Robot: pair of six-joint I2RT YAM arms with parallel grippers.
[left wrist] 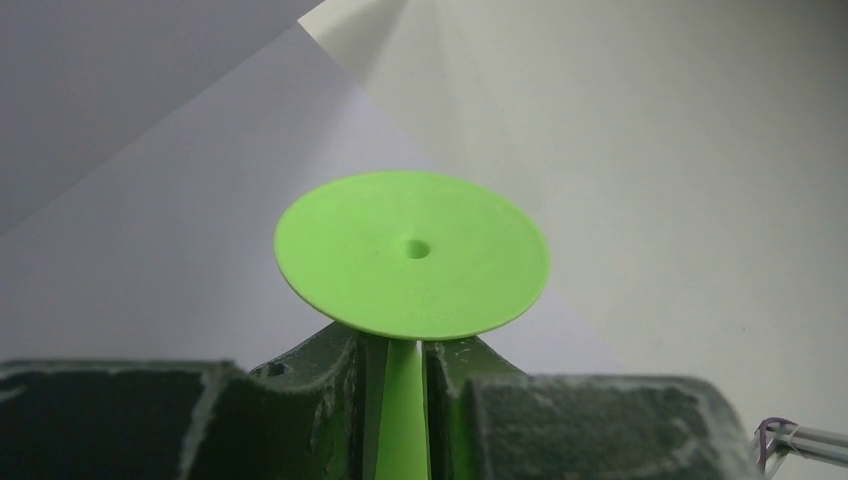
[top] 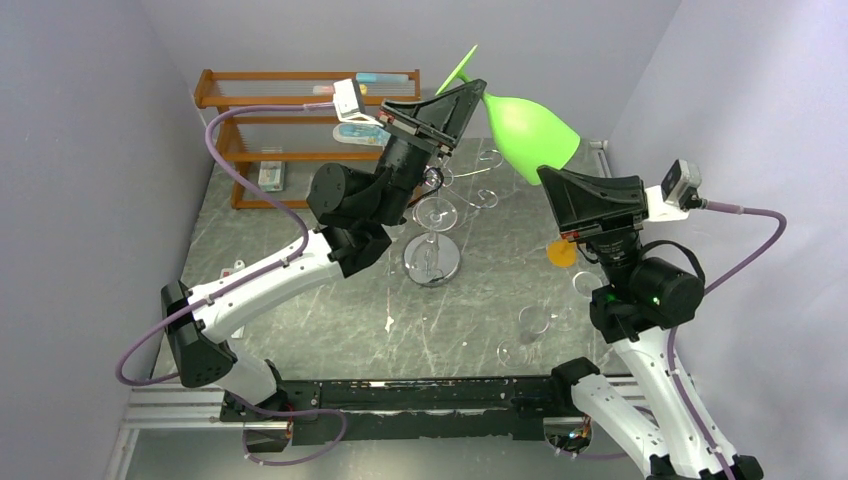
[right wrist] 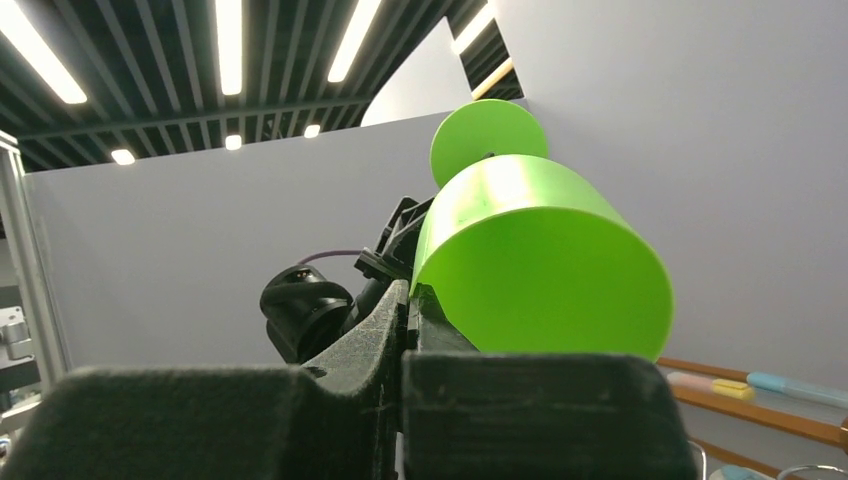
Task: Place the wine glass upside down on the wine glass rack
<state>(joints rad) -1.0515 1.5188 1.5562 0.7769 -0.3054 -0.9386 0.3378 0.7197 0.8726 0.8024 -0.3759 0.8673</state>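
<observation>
Wine glass (top: 530,135) first: it hangs in the air above and just to the right of the rack (top: 432,262), tilted, with the foot up and to the left and the mouth of the bowl down and to the right. It is not yet on any of the wire arms.

Left of the rack, the left arm rises from its base, bends at the elbow and tips its wrist upward. The left gripper (top: 472,92) points up past the rack's top, its jaws still closing about the stem just under the foot.

Right of the rack, the right arm stands nearly upright and the right gripper (top: 548,176) aims up and left at the bowl. Its jaws are pressed together, and the rim's edge runs down into the seam between them, so the thin wall looks pinched there, though I cannot be sure.

The risk, as I judge it, lies in two grips on one stiff glass. If either arm moves before the other lets go, the stem could snap or twist free. If both loosen, the glass drops onto the rack, and lowering it while tilted could catch the foot on a curled arm.
</observation>
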